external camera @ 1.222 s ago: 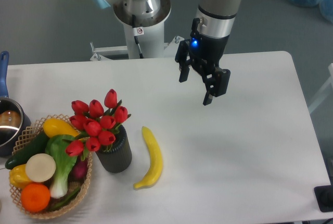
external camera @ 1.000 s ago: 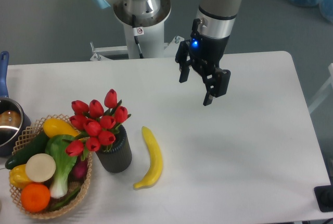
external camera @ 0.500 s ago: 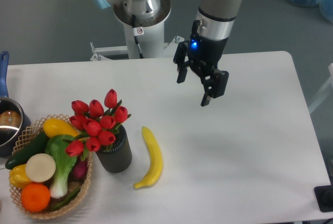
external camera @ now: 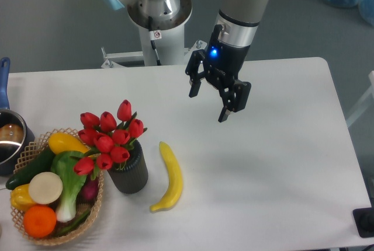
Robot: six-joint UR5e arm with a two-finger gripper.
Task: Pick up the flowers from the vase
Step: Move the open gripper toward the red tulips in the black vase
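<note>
One end effector (external camera: 209, 100) shifted left toward flowers (external camera: 110, 139), open.

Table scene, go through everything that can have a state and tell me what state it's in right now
gripper: open, empty, in the air over the table, apart from the flowers
flowers: standing in the vase, not yet picked up
vase: upright on the table, holding the flowers
banana: lying flat beside the vase, unpeeled
wicker basket: full of vegetables and fruit
steel pot: upright, uncovered, at the left edge
</note>
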